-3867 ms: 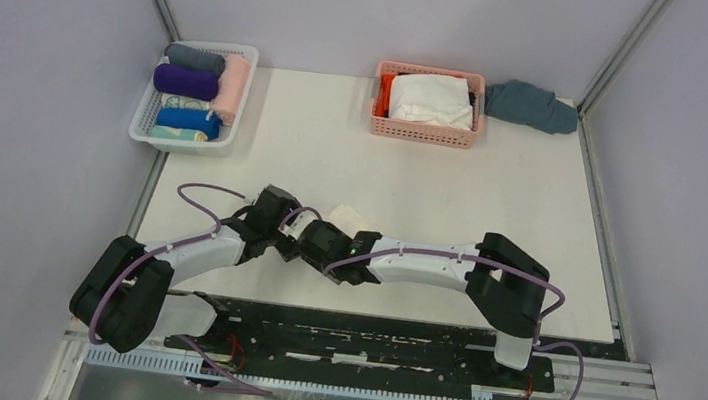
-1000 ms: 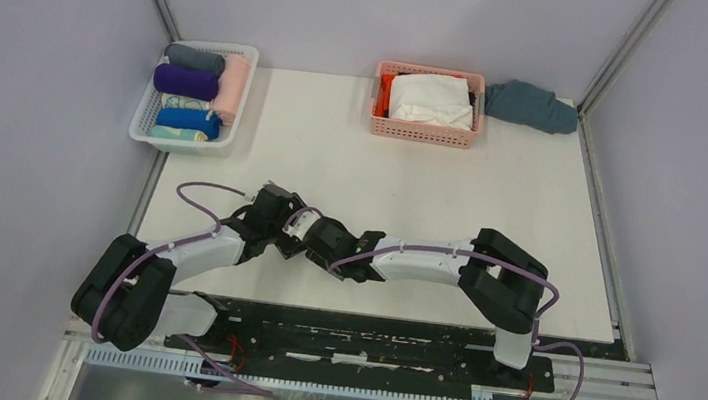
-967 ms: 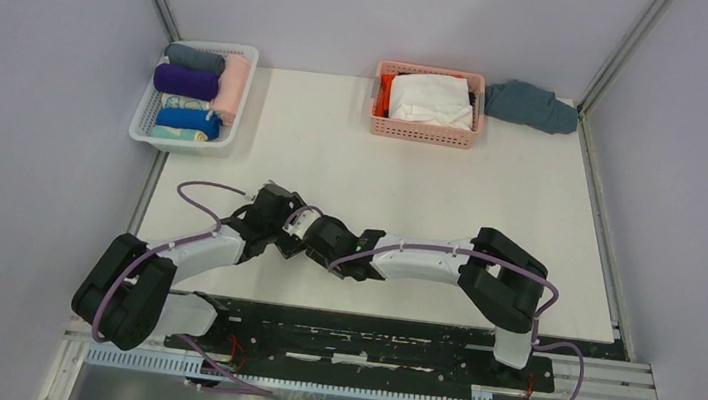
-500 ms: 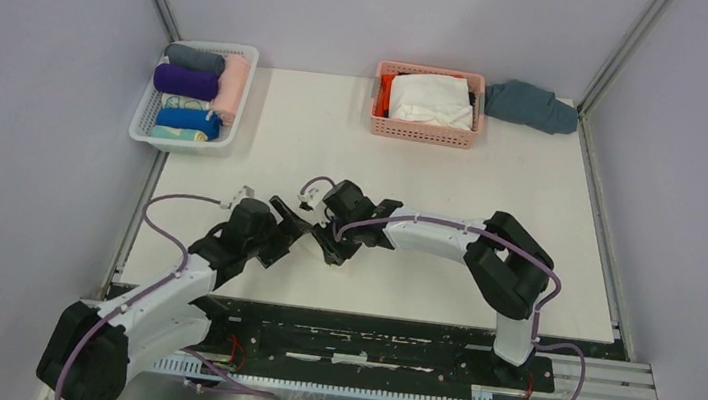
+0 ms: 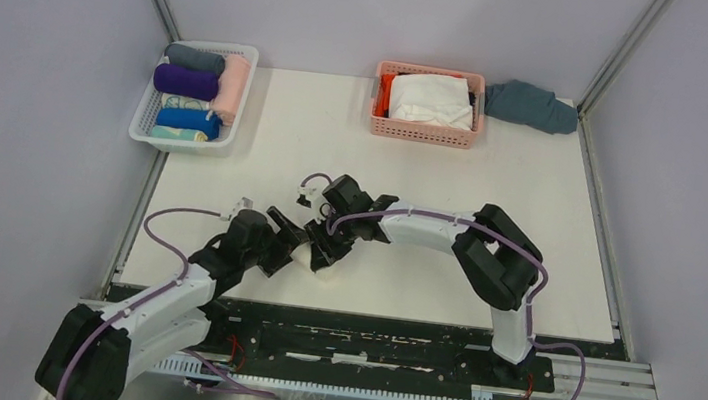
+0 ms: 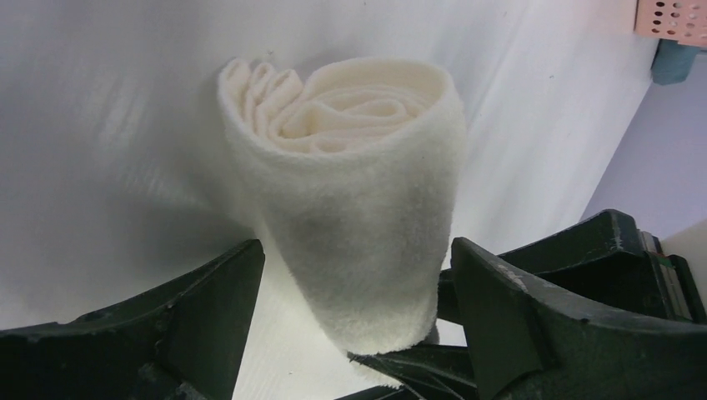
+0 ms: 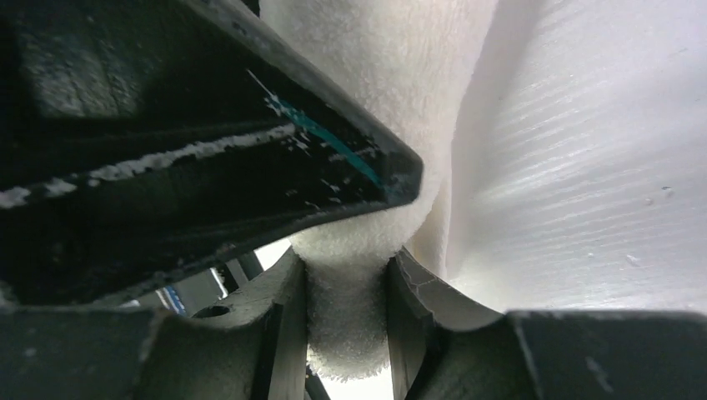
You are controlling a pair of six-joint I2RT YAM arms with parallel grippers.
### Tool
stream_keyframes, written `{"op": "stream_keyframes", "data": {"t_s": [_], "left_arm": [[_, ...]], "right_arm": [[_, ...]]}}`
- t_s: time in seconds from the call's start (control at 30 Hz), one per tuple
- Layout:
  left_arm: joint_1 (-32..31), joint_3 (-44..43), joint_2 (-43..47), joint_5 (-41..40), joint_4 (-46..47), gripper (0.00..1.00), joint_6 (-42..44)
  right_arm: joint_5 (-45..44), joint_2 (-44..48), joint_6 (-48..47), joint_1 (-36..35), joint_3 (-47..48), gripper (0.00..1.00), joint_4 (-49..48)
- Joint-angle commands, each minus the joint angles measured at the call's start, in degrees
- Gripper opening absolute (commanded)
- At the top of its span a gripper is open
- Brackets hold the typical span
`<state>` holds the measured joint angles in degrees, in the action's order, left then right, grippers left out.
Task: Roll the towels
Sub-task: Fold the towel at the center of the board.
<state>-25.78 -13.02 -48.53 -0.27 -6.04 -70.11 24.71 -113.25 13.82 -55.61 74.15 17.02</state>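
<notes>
The cream towel (image 5: 323,268) is wound into a tight roll low over the table (image 5: 531,200). It is well apart from the white basket (image 5: 181,145), toward the arm bases and to the basket's right. The purple towel (image 5: 185,81) already lies rolled inside that basket among other rolls, so the cream one appears to be the piece in hand.

The right gripper (image 7: 346,275) has its jaws closed on one end of the roll, and the pile bulges out between them. That pinch probably keeps the wound layers from springing loose. The left gripper (image 6: 357,250) stands wide open with a jaw on either side of the roll's body, squeezing nothing. It seems placed to take the roll around its middle for the carry toward the basket. The spiral end faces up toward the left wrist. Whether the roll rests on the table or hangs just above it cannot be told.
</notes>
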Motion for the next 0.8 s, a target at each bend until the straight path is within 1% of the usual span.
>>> {"op": "stream_keyframes", "data": {"t_s": [0.0, 0.2, 0.5, 0.57, 0.63, 0.7, 0.77], "left_arm": [[0.1, 0.0, -3.5, 1.3, 5.7, 0.88, -2.3], [0.1, 1.9, -6.8, 2.7, 8.9, 0.77, -4.1], [0.0, 3.4, -9.7, 1.7, 11.6, 0.68, -4.8], [0.1, 3.5, -10.9, 1.5, 12.4, 0.63, -5.0], [0.0, 3.2, -12.1, 1.5, 12.9, 0.55, -5.4], [0.0, 2.4, -13.0, 1.6, 12.8, 0.48, -5.7], [0.0, 1.0, -13.2, 0.9, 11.3, 0.41, -6.1]], "right_arm": [[3.2, -4.0, 4.0, 0.4, -0.7, 0.3, 1.4], [5.3, -5.2, 7.2, 1.5, -0.7, 0.3, -0.7], [12.1, -7.6, 13.8, 4.8, -2.8, 0.3, -7.5], [12.6, -7.7, 14.3, 5.0, -3.0, 0.3, -8.3], [12.3, -7.2, 14.2, 5.0, -3.1, 0.31, -8.5], [12.3, -5.7, 13.8, 5.1, -3.8, 0.36, -9.1], [12.4, -3.3, 13.3, 5.4, -4.8, 0.43, -10.2]]}}
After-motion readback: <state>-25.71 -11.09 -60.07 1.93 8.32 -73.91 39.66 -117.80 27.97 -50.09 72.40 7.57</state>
